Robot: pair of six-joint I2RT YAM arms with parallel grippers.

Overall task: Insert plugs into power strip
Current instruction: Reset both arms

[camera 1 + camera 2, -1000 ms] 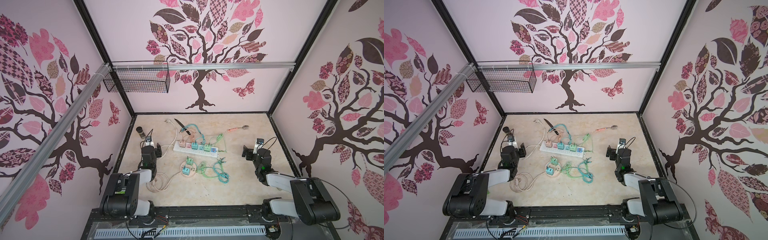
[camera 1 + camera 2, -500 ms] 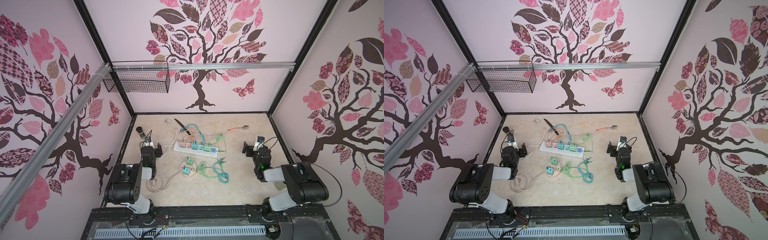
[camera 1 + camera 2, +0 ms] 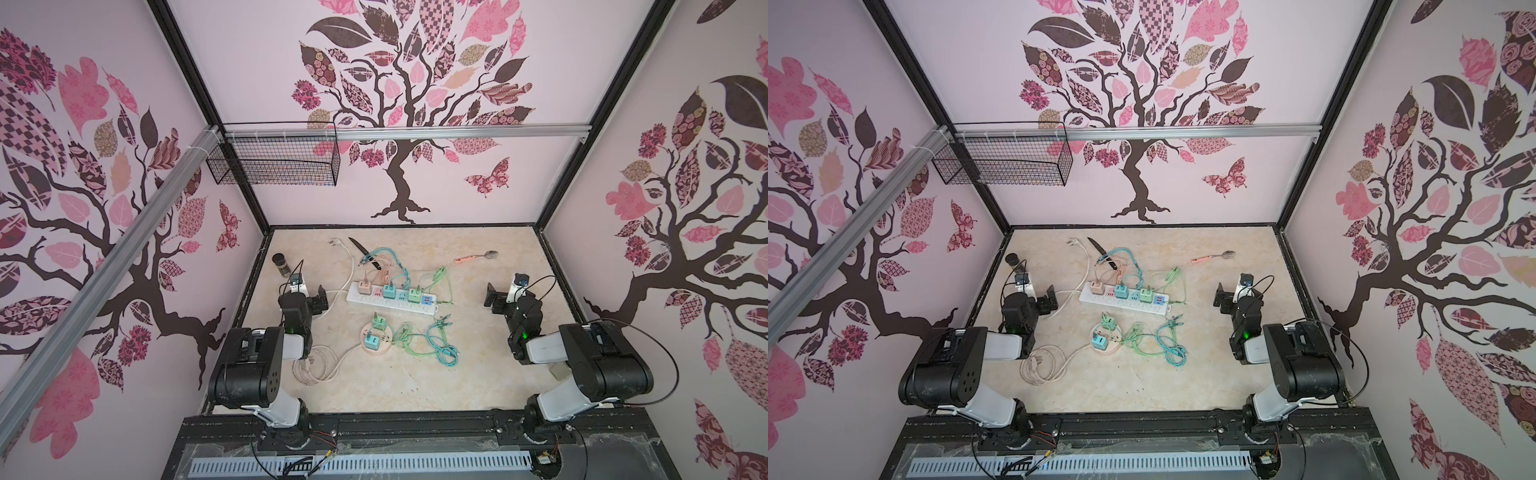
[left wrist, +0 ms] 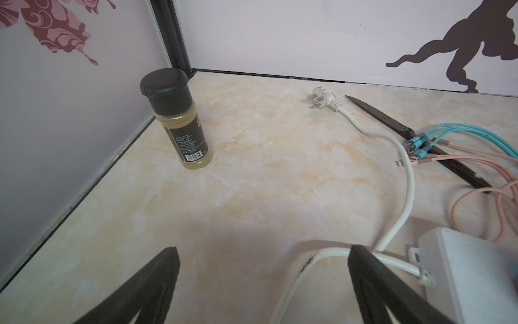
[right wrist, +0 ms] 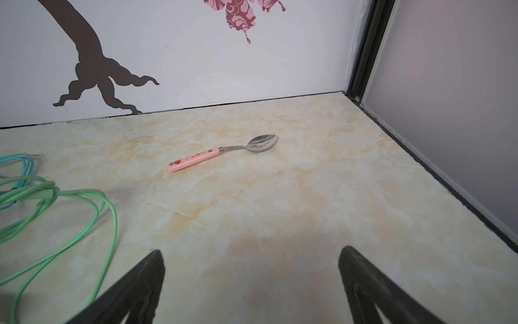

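Plugs [image 3: 389,291], three of five, in power strip [image 3: 430,309].

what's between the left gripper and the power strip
Just the white cord of the power strip, running from its end to the fingertips of the open left gripper. Clearest in the left wrist view; both top views show it.

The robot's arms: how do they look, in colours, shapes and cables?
The left arm and right arm have bulky black joint housings, white links, a green light and thin black cables. The left gripper and right gripper have black tapering fingers.
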